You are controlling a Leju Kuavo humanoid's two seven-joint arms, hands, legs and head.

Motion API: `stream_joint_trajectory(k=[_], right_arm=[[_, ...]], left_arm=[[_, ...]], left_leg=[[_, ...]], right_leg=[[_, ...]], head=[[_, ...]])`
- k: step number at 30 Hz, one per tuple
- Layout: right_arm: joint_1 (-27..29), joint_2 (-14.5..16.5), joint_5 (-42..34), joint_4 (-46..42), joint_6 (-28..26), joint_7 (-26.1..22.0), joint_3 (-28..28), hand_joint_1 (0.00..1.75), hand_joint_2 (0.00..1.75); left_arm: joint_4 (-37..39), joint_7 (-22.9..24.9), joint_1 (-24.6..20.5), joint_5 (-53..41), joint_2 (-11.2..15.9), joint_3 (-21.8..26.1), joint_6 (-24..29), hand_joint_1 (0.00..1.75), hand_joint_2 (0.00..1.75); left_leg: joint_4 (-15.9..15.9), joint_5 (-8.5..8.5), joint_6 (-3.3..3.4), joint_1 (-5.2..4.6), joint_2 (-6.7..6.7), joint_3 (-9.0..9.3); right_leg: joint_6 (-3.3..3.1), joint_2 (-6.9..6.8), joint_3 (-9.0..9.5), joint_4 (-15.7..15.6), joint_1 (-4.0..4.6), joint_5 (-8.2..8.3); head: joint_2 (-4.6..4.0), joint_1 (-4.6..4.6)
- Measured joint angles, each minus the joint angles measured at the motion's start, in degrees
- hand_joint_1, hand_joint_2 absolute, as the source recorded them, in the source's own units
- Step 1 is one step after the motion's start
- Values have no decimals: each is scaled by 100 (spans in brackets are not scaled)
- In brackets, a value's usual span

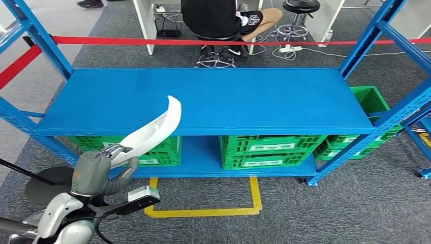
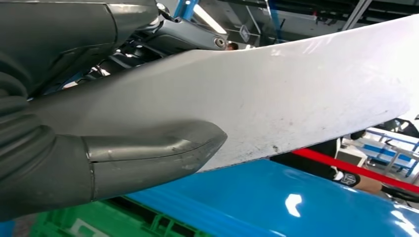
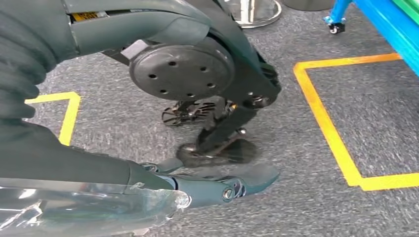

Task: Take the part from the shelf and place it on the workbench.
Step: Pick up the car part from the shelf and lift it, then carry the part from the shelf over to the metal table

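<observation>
The part (image 1: 152, 133) is a long, curved white plastic piece. My left hand (image 1: 99, 170) grips it at its lower end, at the lower left of the head view, and its tip rises over the front edge of the blue rack's top surface (image 1: 254, 99). In the left wrist view the part (image 2: 276, 98) runs across the picture, with my thumb (image 2: 148, 158) pressed along its edge above the blue surface (image 2: 276, 202). My right hand (image 3: 148, 182) hangs low over the grey carpet, its fingers stretched out and holding nothing.
Green crates (image 1: 272, 150) stand on the rack's lower level, and another (image 1: 373, 101) sits at the right end. A red barrier tape (image 1: 152, 40) runs behind the rack. A person (image 1: 218, 18) sits on a chair beyond it. Yellow tape (image 1: 203, 211) marks the floor.
</observation>
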Motion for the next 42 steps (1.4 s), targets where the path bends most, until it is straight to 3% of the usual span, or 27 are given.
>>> stream_joint_trajectory(k=[1, 3, 4, 6, 7, 9, 11, 12, 14, 16, 17, 18, 19, 21, 23, 24, 26, 27, 29, 31, 32, 33, 34, 36, 38, 39, 42], right_arm=[[-3, -1, 21, -1, 1, -19, 0, 0, 175], [-3, -2, 47, -1, 2, -38, 0, 0, 175], [-3, -2, 51, -1, 2, -33, 0, 0, 175], [-13, -2, 49, -1, 0, -7, 0, 0, 175], [-25, -3, 44, -2, -3, 7, 1, 0, 175], [-42, -4, 41, -3, -10, 27, 2, 0, 175], [-38, -4, 48, -3, -21, 37, 1, 0, 175], [-38, -4, 55, -2, -29, 38, 1, 0, 175], [-48, -8, 61, -2, -49, 33, 0, 0, 175], [-51, -14, 62, -3, -66, 28, 0, 0, 175], [-50, -15, 62, -2, -69, 27, 0, 0, 175], [-48, -15, 63, -2, -70, 27, 0, 0, 175], [-48, -15, 63, -1, -70, 27, 0, 0, 175], [-49, -15, 60, -3, -69, 25, 0, 0, 175], [-52, -15, 48, -24, -66, 21, 1, 0, 175], [-52, -14, 39, -36, -64, 23, 2, 0, 175], [-41, -10, 25, -61, -64, 35, -2, 0, 175], [-28, -1, 21, -71, -67, 45, -7, 0, 175], [-10, 24, 15, -91, -73, 64, -13, 0, 175], [-13, 42, 11, -95, -82, 77, -9, 0, 175], [-17, 45, 8, -95, -86, 80, -8, 0, 175], [-18, 48, 7, -95, -87, 83, -7, 0, 175], [-17, 49, 5, -95, -87, 85, -7, 0, 175], [-20, 52, 4, -95, -87, 88, -7, 0, 175], [-43, 53, -1, -96, -88, 88, -4, 0, 175], [-54, 54, -5, -98, -89, 87, -2, 0, 175], [-54, 67, -12, -104, -90, 88, -4, 0, 175]], left_arm=[[-1, 1, 1, 1, -1, -1, 1, 175, 175], [-1, 2, 4, 13, -1, -1, 1, 175, 175], [-1, 2, 6, 25, -1, -2, 2, 175, 175], [-2, 2, 7, 52, -3, -3, 4, 175, 175], [-6, 2, 6, 61, -3, -3, 4, 175, 175], [-15, 3, 3, 75, -4, -9, 4, 175, 175], [-20, 5, 1, 91, -3, -21, 3, 175, 175], [-21, 5, 2, 101, -3, -26, 3, 175, 175], [-21, 7, 2, 116, -1, -27, 2, 175, 175], [-21, 8, -1, 127, -1, -27, 1, 175, 175], [-21, 8, -1, 130, -1, -27, 1, 175, 175], [-21, 8, -1, 133, -1, -27, 1, 175, 175], [-21, 8, -2, 135, -1, -27, 0, 175, 175], [-21, 8, -5, 147, -1, -27, -4, 175, 175], [-20, 7, -16, 178, -1, -27, -17, 175, 175], [-19, 3, -22, 206, 0, -27, -26, 175, 175], [-8, -15, -42, 296, 9, -25, -40, 175, 175], [0, -31, -55, 354, 18, -19, -43, 175, 175], [14, -79, -75, 471, 44, 13, -43, 175, 175], [24, -121, -76, 557, 84, 52, -43, 175, 175], [33, -131, -75, 581, 104, 66, -43, 175, 175], [43, -134, -74, 595, 122, 75, -43, 175, 175], [53, -136, -73, 602, 136, 84, -43, 175, 175], [63, -140, -73, 603, 156, 103, -43, 175, 175], [64, -148, -71, 604, 169, 126, -43, 175, 175], [64, -154, -72, 604, 175, 137, -43, 175, 175], [66, -175, -69, 605, 192, 153, -43, 175, 175]], left_leg=[[3, 57, 7, -12, 4, -71], [8, 171, 8, -34, 10, -214], [10, 225, 3, -42, 11, -280], [16, 321, -25, -62, 10, -383], [22, 367, -47, -72, 12, -419], [31, 460, -101, -79, 20, -462], [41, 515, -166, -64, 18, -491], [94, 430, -207, -58, 7, -524], [481, -39, -287, -36, -16, -654], [1182, -585, -341, -1, -20, -818], [1463, -692, -357, 13, -20, -849], [1593, -659, -368, 24, -21, -808], [1534, -518, -374, 33, -22, -680], [926, -238, -376, 60, -71, -180], [191, -249, -338, 78, -172, 309], [-5, -302, -304, 74, -209, 416], [-77, -291, -200, 59, -176, 370], [-68, -242, -143, 56, -143, 317], [-72, -128, -46, 58, -71, 203], [-66, -2, -8, 36, -11, 60], [-61, 62, -4, 25, 18, -22], [-53, 126, -6, 15, 45, -107], [-45, 184, -13, 9, 69, -189], [-22, 288, -45, 4, 104, -329], [4, 384, -99, -11, 136, -417], [10, 434, -126, -15, 155, -438], [16, 492, -219, 2, 173, -496]], right_leg=[[5, 0, -64, 357, 4, -176], [-6, 0, 31, 617, 17, -151], [-25, 0, 227, 443, 26, 2], [-75, -9, 843, -380, 52, 224], [-97, -14, 1129, -803, 65, 225], [-136, -17, 1362, -1254, 94, 143], [-213, -16, 1285, -1282, 95, 200], [-257, -17, 1237, -1280, 86, 254], [-336, -23, 1131, -1289, 59, 386], [-366, -16, 979, -1280, 57, 526], [-363, -11, 880, -1270, 55, 597], [-350, -4, 774, -1253, 50, 666], [-330, 7, 671, -1231, 43, 726], [-273, 40, 495, -1177, 34, 831], [-207, 78, 372, -1125, 47, 931], [-177, 96, 330, -1117, 54, 990], [-112, 124, 270, -1125, 42, 1097], [-85, 111, 229, -1099, 31, 1053], [-43, 51, 95, -765, 17, 653], [-14, 9, -91, 0, 19, 80], [-3, 6, -142, 361, 19, -66], [1, 5, -126, 589, 19, -83], [-3, 3, -7, 597, 20, 29], [-29, -41, 533, 0, 25, 311], [-62, -131, 1183, -907, 53, 290], [-78, -156, 1347, -1190, 69, 226], [-184, -121, 1292, -1337, 84, 258]], head=[[0, -1], [0, -2], [0, -3], [0, -3], [0, -6], [0, -10], [0, -10], [0, -17], [0, -40], [0, -59], [0, -59], [0, -59], [0, -60], [0, -62], [0, -62], [0, -63], [0, -62], [0, -58], [0, -44], [0, -32], [0, -30], [0, -29], [0, -29], [0, -29], [0, -32], [0, -33], [0, -33]])
